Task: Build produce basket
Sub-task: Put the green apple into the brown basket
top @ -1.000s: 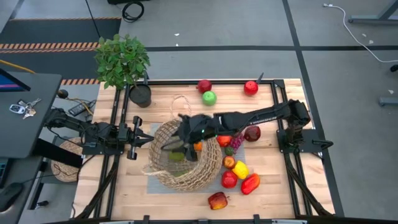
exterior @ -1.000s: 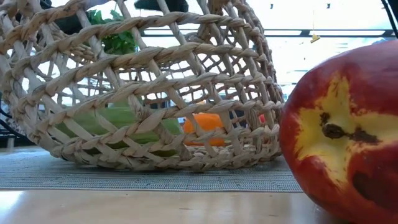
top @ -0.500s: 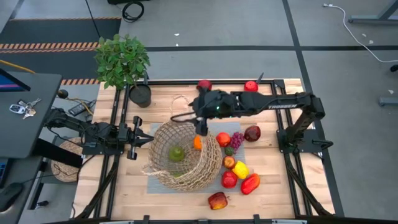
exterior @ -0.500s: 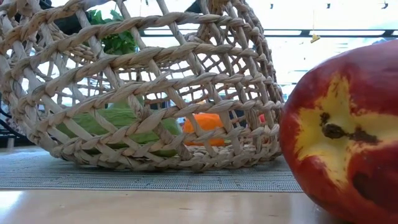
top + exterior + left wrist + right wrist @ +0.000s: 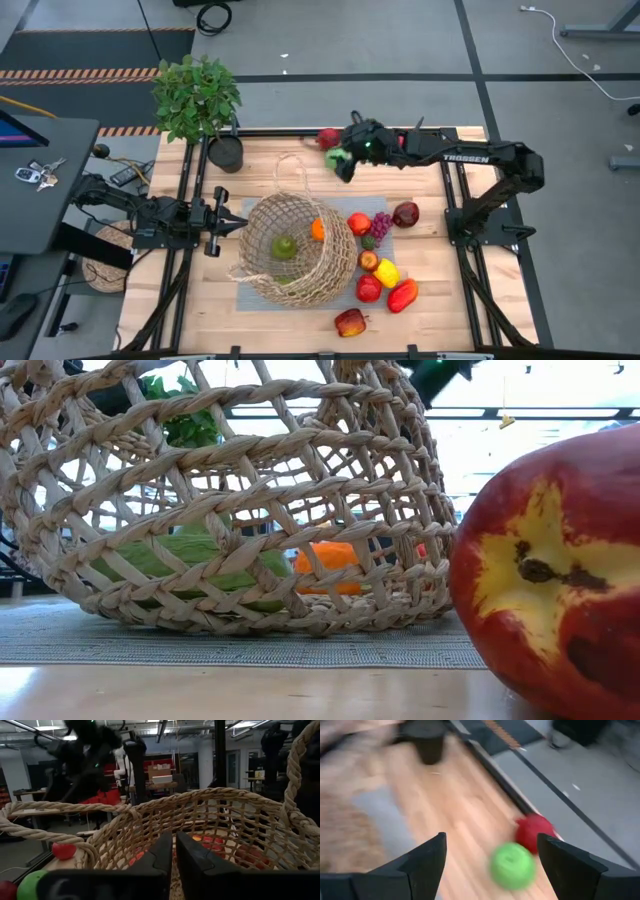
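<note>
The tan wicker basket (image 5: 295, 250) stands on a grey mat (image 5: 243, 290) in the middle of the table. A green piece (image 5: 285, 246) and an orange piece (image 5: 317, 229) lie in it and show through its weave in the low view (image 5: 190, 560). My right gripper (image 5: 491, 839) is open above a green apple (image 5: 512, 866) and a red fruit (image 5: 534, 832) at the table's far edge; it touches neither. My left gripper (image 5: 174, 854) is shut at the basket's left rim (image 5: 150, 802); I cannot tell whether it touches it.
Several red, yellow and purple pieces lie to the right of the basket (image 5: 380, 260). A red-yellow fruit (image 5: 350, 322) lies near the front edge, close before the low camera (image 5: 550, 580). A potted plant (image 5: 197, 95) stands at the far left corner.
My right gripper has risen out of the basket and gone toward the table's far edge, over to the green apple and the red fruit. The basket and the pieces in it have stayed where they were.
</note>
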Robot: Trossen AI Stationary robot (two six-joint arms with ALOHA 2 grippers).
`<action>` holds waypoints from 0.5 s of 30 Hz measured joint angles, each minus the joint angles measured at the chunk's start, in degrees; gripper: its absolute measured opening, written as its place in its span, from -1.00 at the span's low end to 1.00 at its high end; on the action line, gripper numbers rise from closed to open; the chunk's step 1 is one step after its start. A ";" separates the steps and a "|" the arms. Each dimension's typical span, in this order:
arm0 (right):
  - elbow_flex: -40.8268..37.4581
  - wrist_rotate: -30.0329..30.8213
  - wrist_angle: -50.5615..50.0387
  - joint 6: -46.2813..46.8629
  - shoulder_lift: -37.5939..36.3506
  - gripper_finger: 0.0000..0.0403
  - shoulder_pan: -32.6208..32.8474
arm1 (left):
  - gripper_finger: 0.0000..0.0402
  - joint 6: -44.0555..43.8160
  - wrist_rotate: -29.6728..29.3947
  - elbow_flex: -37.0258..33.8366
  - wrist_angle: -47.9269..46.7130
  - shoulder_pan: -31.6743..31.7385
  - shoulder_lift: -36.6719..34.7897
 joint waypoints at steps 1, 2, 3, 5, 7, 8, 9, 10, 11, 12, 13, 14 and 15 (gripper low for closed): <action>-2.12 0.20 1.25 0.91 -0.92 0.56 -1.25 | -0.86 0.00 0.00 0.00 0.00 0.01 0.00; -4.15 0.04 2.40 1.69 -1.77 0.58 -2.40 | -0.86 0.00 0.00 0.00 0.00 0.01 0.02; -6.14 -0.83 3.36 2.07 -2.38 0.59 -3.43 | -0.86 0.00 0.00 0.00 0.00 0.01 0.01; -9.56 -4.22 5.23 2.57 -3.26 0.63 -4.88 | -0.84 0.00 0.00 0.00 0.00 -0.01 0.02; -12.37 -7.26 8.02 2.74 -3.66 0.68 -5.63 | -0.83 0.00 0.00 0.00 0.00 0.01 0.00; -13.61 -8.15 9.62 2.51 -3.70 0.70 -5.78 | -0.82 0.00 0.00 -0.01 0.00 0.00 0.00; -14.92 -8.44 11.68 1.75 -3.34 0.73 -5.77 | -0.82 0.00 0.01 0.00 0.00 0.01 0.01; -16.17 -8.56 13.95 0.88 -2.89 0.76 -5.68 | -0.82 0.00 0.00 0.00 0.00 0.01 0.01; -17.29 -8.69 15.34 0.06 -2.08 0.79 -5.60 | -0.82 -0.01 0.00 0.00 -0.02 0.01 0.00; -18.09 -8.65 16.55 -0.60 -1.06 0.83 -5.46 | -0.83 0.00 0.00 -0.01 0.00 0.00 0.01; -18.52 -8.57 17.30 -0.83 -0.23 0.86 -5.45 | -0.84 0.00 0.01 0.00 0.00 0.00 0.02; -18.71 -7.85 17.74 -0.91 0.47 0.88 -5.45 | -0.85 -0.01 0.00 -0.02 0.00 0.01 0.00; -18.75 -7.16 18.90 -0.86 1.04 0.90 -5.45 | -0.85 0.00 0.00 0.00 0.02 0.01 0.00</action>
